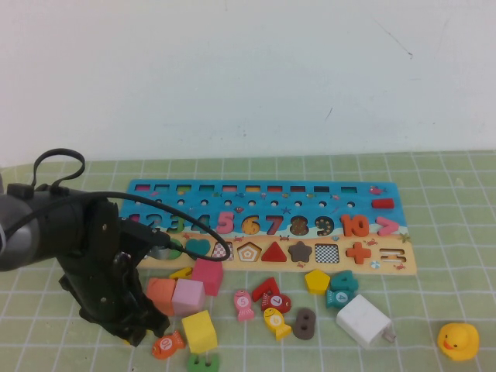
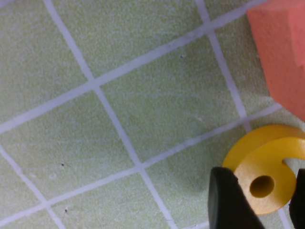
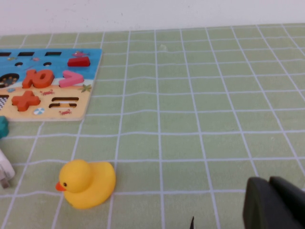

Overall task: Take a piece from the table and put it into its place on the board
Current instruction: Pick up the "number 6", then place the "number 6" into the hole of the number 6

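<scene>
The piece [image 2: 267, 176], a flat yellow "6", lies on the green mat. My left gripper [image 2: 264, 202] is down over it, one dark finger [image 2: 228, 200] against each side of its round loop, so the jaws are shut on it. In the high view the left arm [image 1: 93, 256] hangs low over the mat's front left, in front of the board [image 1: 263, 190], and hides the piece. My right gripper [image 3: 269, 205] is raised over the mat at the far right, shut and holding nothing, and is out of the high view.
An orange block [image 2: 281, 52] sits close beside the piece. Loose numerals, fish and blocks [image 1: 199, 331] lie scattered in front of the board. A white charger [image 1: 364, 320] and a yellow duck [image 1: 457, 339] stand at the front right.
</scene>
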You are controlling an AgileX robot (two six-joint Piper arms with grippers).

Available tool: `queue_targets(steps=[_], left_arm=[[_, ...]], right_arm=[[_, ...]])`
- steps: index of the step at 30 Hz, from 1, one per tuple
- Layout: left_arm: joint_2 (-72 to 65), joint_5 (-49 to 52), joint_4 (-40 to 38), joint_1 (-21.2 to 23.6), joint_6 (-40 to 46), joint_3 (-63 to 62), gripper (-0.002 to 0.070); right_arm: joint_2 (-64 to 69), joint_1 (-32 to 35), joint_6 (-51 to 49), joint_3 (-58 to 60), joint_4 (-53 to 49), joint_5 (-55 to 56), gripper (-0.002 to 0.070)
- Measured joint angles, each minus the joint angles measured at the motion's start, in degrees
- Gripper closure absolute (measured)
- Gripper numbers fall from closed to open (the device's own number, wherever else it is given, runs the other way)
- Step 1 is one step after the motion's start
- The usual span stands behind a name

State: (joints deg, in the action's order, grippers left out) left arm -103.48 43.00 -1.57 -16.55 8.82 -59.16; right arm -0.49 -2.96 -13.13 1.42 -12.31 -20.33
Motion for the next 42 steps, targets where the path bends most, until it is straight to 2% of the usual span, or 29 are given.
queue_targets(steps=[7,14,23,29,35,42], left_arm=[[0.59,2.38,-0.28,0.0,0.0,0.0,0.0435],[9.27,6.57,-3.26,0.0,-0.23,-1.09,0.0435],[12.01,16.43,-8.59,-1.52,0.13,-14.9,0.0435],[7.19,15.02,-8.83,-5.98,-2.18,-24.34,0.0435],[-3.62,10.1,-8.96,-10.95,-6.68,-33.55,0.0435],[-15.53,9.2,-8.96,-11.7,-12.55,-44.15,0.0435]], right_arm=[[0.0,0.0,0.0,0.0,0.0,0.0,0.0678],[0.0,0.0,0.0,0.0,0.0,0.0,0.0678],[0.0,0.0,0.0,0.0,0.0,0.0,0.0678],[0.0,0.0,0.0,0.0,0.0,0.0,0.0678],[0.0,0.0,0.0,0.0,0.0,0.0,0.0678],[0.0,0.0,0.0,0.0,0.0,0.0,0.0678]])
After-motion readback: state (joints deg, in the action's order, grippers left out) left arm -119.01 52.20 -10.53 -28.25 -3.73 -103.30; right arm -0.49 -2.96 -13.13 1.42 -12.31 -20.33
